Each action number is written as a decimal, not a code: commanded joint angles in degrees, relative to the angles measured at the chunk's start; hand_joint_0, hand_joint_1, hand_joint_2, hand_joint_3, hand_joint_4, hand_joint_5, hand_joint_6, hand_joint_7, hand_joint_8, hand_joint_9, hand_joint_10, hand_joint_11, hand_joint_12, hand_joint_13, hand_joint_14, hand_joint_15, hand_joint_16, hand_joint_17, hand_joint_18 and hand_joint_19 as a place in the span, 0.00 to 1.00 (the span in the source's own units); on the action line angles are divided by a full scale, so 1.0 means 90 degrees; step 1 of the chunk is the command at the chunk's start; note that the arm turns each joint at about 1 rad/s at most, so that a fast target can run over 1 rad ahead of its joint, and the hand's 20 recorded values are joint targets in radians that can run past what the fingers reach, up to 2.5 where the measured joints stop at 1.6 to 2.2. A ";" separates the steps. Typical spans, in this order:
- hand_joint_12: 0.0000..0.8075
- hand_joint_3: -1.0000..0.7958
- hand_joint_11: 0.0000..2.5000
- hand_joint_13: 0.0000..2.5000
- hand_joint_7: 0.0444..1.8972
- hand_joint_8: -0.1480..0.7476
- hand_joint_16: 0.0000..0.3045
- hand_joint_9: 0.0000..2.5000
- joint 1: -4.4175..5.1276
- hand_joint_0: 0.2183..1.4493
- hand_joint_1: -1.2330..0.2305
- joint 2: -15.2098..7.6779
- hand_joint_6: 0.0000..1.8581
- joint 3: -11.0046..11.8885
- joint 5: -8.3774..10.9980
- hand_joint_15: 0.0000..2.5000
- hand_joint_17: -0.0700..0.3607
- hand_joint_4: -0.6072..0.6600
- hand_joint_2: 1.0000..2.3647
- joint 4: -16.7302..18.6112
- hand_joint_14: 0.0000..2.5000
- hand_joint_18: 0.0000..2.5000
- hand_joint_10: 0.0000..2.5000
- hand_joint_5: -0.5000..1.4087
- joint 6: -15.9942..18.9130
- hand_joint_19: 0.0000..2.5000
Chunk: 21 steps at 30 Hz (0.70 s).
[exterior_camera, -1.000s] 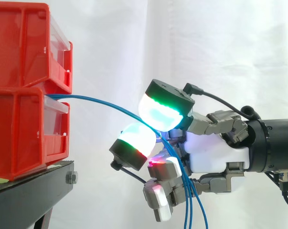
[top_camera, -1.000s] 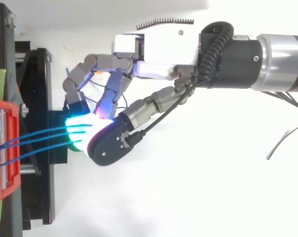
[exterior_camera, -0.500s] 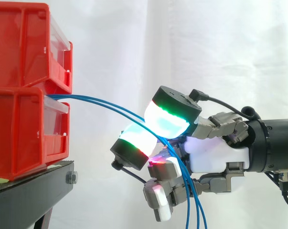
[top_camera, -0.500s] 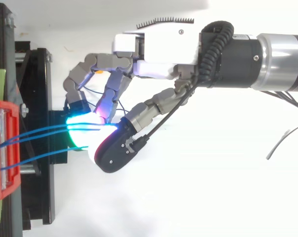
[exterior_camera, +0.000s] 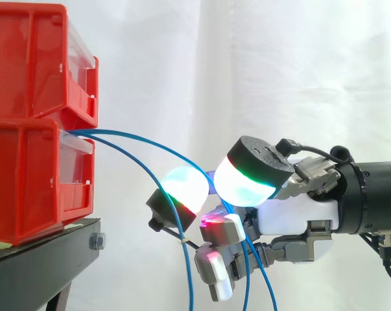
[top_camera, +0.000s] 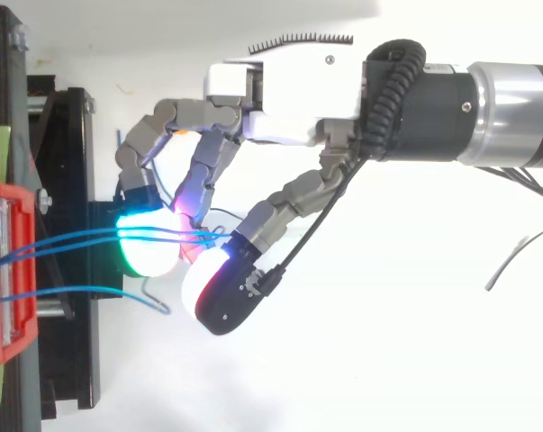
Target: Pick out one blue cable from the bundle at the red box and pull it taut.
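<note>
Singling out a strand beside the lower red box: I am not yet down to one.

My hand sits well out from the box's front with its fingers curled round two blue cables. These arc slack from the box's clear front panel into the hand, and the thumb pad stands a little apart from the nearest fingertip pad. A third blue cable leaves the same panel and hangs free, just short of the hand. I judge this as mid-separation, since the task wants one cable and I hold two. Next I need to shed one strand, pinch the other firmly, then draw away from the box until the sag goes. All three cables run into the box, but what else it holds is hidden. So are the contents of the upper red bin stacked on it.
</note>
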 commanded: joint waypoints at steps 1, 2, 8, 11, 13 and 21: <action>0.39 0.28 0.37 0.39 0.43 0.41 0.16 0.45 0.0003 0.23 0.14 0.0000 0.52 0.0000 0.0000 0.28 0.42 0.48 0.00 0.0000 0.01 0.31 0.01 0.18 0.0000 0.27; 0.39 0.28 0.37 0.39 0.42 0.41 0.17 0.46 -0.0007 0.21 0.17 0.0000 0.52 0.0000 0.0000 0.28 0.43 0.48 0.00 0.0000 0.01 0.32 0.01 0.18 0.0000 0.27; 0.42 0.28 0.35 0.40 0.39 0.44 0.18 0.47 -0.0007 0.19 0.38 0.0000 0.51 0.0000 0.0000 0.28 0.45 0.50 0.00 0.0000 0.01 0.33 0.01 0.18 0.0000 0.27; 0.42 0.28 0.36 0.40 0.40 0.44 0.18 0.48 0.0003 0.21 0.45 0.0000 0.50 0.0000 0.0000 0.29 0.45 0.50 0.00 0.0000 0.01 0.32 0.01 0.18 0.0000 0.28; 0.41 0.28 0.36 0.40 0.42 0.43 0.17 0.48 0.0003 0.22 0.47 0.0000 0.50 0.0000 0.0000 0.29 0.44 0.49 0.00 0.0000 0.01 0.32 0.01 0.18 0.0010 0.28; 0.39 0.28 0.37 0.40 0.45 0.41 0.16 0.50 -0.0007 0.30 0.53 0.0000 0.49 0.0000 0.0000 0.30 0.41 0.45 0.00 0.0029 0.01 0.31 0.01 0.19 0.0000 0.30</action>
